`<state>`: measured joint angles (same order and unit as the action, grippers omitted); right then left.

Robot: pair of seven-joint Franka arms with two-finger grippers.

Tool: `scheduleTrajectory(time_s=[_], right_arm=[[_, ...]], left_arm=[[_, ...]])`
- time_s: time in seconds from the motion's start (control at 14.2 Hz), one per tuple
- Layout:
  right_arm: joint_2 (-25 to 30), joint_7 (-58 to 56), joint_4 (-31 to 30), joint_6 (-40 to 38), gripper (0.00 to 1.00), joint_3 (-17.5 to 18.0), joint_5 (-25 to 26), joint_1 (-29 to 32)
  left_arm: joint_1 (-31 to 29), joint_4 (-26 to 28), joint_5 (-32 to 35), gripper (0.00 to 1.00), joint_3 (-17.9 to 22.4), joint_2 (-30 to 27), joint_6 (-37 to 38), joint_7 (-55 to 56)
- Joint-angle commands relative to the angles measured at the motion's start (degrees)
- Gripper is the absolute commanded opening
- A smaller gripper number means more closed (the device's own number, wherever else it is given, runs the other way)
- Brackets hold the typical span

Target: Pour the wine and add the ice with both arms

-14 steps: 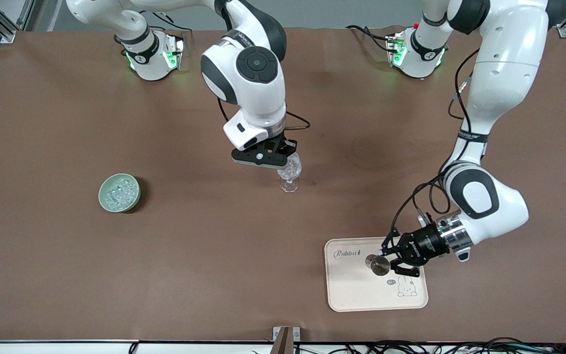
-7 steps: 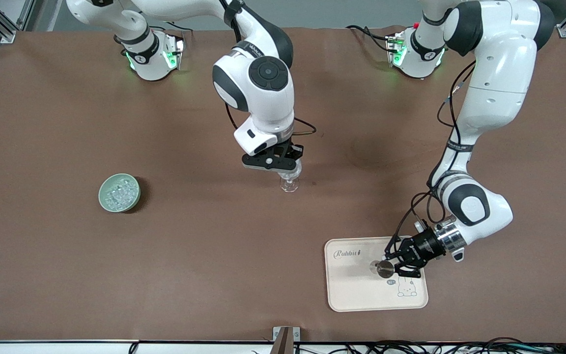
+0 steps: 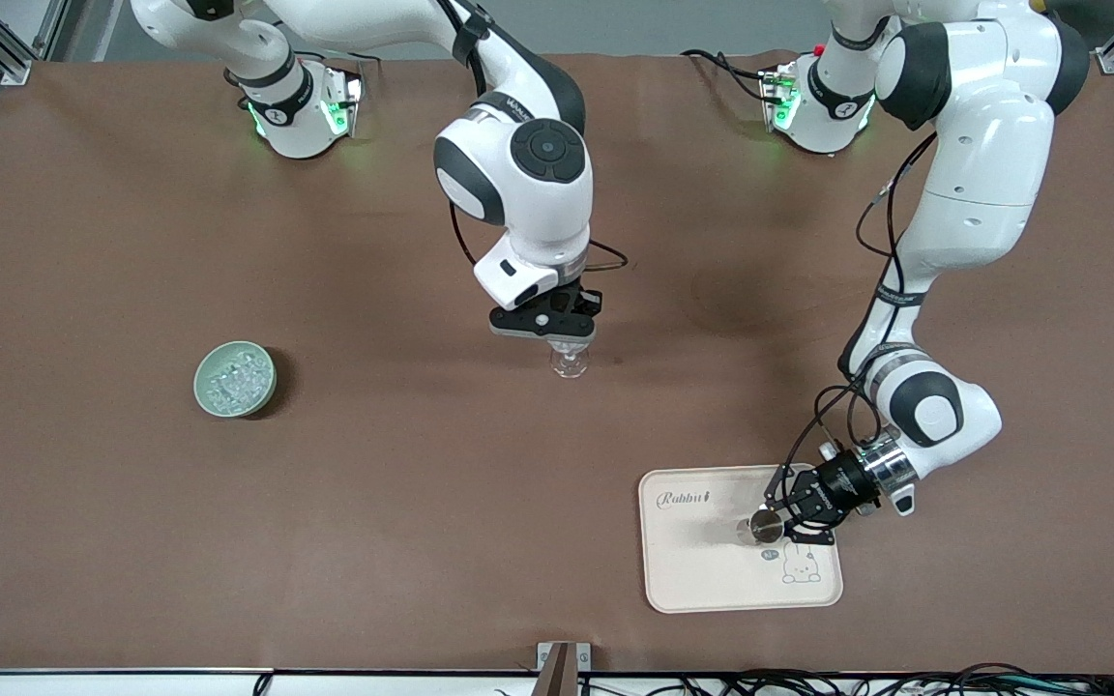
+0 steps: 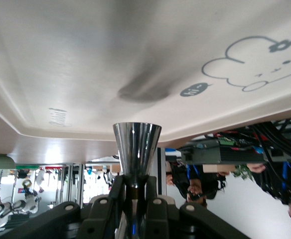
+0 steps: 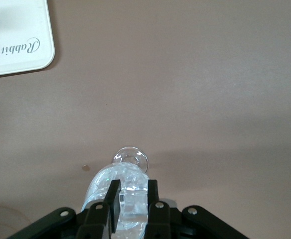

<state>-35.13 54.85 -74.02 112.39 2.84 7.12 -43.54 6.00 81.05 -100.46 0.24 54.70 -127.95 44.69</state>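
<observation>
Two white robot arms work over a brown surface point(image 3: 131, 522). The right end effector point(image 3: 557, 333) sits over the middle of the surface, its fingers point(image 5: 111, 201) closed on the bowl of a clear stemmed glass point(image 5: 123, 186) whose foot rests on the surface. The left end effector point(image 3: 784, 517) is over a cream tray point(image 3: 702, 575) printed with a rabbit, which lies near the front camera toward the left arm's end. Its fingers point(image 4: 153, 206) are closed on the narrow waist of a small shiny metal cup point(image 4: 136, 149), held upright just above the tray. The ice point(image 3: 233, 379), a heap of small clear lumps, lies in a pale green bowl point(image 3: 204, 398) toward the right arm's end, well apart from the glass.
</observation>
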Motion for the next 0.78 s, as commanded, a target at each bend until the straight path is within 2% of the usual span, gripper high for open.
scheduleTrajectory(time_s=[0.0, 0.07, 0.21, 0.28, 0.35, 0.42, 0.49, 0.71], right_arm=[[-0.64, 1.66, 1.34, -0.15, 0.03, -0.03, 1.41, -0.49], [-0.64, 2.1, 1.34, -0.06, 0.03, -0.03, 1.41, -0.49], [-0.73, 2.19, 1.34, -0.06, 0.06, -0.03, 1.23, -0.58], [-0.73, 2.1, 1.34, -0.06, 0.07, -0.03, 1.23, -0.58], [-0.82, 2.19, 1.25, -0.06, 0.07, -0.03, 1.23, -0.58], [-0.82, 2.1, 1.25, -0.06, 0.09, -0.03, 1.23, -0.58], [-0.82, 2.02, 1.25, -0.15, 0.1, -0.03, 1.14, -0.58], [-1.43, 1.93, 1.25, -0.06, 0.23, 0.58, 1.14, -0.49]], left_arm=[[0.68, -0.72, -7.1, 0.09, 0.38, 1.9, 3.4, -5.65], [0.77, -0.72, -8.78, 0.09, 0.38, 2.25, 3.41, -6.97], [0.86, -0.63, -9.41, 0.16, 0.38, 2.52, 3.59, -8.12], [0.77, -0.63, -9.41, 0.24, 0.38, 2.61, 4.11, -8.21], [0.77, -0.54, -9.49, 0.66, 0.38, 2.52, 4.11, -8.13], [0.77, -0.37, -9.15, 0.93, 0.38, 2.43, 4.11, -8.21], [0.86, 0.5, -9.14, 1.0, 0.38, 2.17, 4.11, -8.21], [0.68, 2.0, -8.71, 1.0, 0.47, 1.73, 5.34, -7.69]])
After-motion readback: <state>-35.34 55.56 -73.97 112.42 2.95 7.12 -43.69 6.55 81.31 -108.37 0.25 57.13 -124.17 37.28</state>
